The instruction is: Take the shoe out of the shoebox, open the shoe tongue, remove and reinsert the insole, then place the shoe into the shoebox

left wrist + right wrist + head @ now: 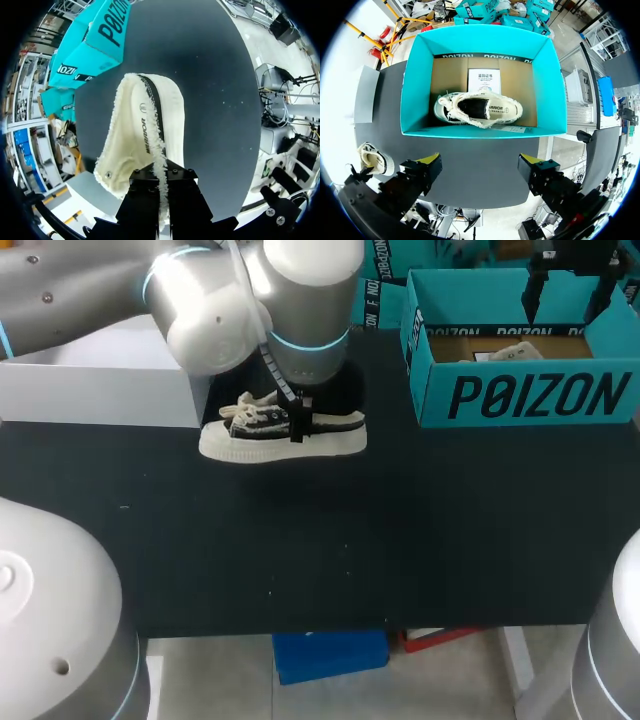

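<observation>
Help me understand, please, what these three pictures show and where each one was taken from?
They show a two-armed robot at a dark table. The head view looks down from above and behind; the two round pictures come from cameras on the wrists. The left end effector is closed on a sneaker at the table's far side. The right end effector hangs open above a teal shoebox, where a second sneaker lies.

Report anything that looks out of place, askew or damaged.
Only the fraying: the shoe in the left pincer and the second shoe in the shoebox both have ragged fabric edges, possibly by design. Nothing spilled or tipped.
</observation>
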`<state>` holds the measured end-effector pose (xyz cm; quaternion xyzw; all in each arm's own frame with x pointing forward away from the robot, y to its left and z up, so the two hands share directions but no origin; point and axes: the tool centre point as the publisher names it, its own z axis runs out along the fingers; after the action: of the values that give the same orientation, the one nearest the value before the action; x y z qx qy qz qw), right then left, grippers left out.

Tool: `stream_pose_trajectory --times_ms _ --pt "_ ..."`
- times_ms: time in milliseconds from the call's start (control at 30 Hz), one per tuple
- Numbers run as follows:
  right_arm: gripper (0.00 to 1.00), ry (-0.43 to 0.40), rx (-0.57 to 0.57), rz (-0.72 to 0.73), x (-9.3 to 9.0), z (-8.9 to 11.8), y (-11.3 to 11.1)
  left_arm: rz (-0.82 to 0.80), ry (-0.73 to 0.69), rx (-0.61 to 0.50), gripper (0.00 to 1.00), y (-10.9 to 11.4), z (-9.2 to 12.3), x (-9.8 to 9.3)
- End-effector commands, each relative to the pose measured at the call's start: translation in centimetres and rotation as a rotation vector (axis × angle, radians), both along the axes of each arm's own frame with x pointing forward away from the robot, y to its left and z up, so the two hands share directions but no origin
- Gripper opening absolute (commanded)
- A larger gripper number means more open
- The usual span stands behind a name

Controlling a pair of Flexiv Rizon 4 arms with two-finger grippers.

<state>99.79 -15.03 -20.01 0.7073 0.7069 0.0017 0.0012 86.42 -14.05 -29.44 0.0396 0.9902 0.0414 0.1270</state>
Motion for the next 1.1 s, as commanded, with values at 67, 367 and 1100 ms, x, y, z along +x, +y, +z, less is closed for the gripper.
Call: stream_pose_trajectory --times_ms 67,367,1100 --pt "1.0 0.001 0.0 0.0 0.1 0.0 0.0 -0.005 0.009 0.002 0.0 -0.9 -2.5 0.3" --pt "1.0 0.001 0.0 0.0 0.1 0.0 0.0 -0.004 0.024 -0.006 0.0 -1.7 -5.6 0.4" --pt "1.0 0.001 0.0 0.0 0.1 0.0 0.0 0.0 0.094 -0.013 0.0 -2.9 -9.9 -1.8"
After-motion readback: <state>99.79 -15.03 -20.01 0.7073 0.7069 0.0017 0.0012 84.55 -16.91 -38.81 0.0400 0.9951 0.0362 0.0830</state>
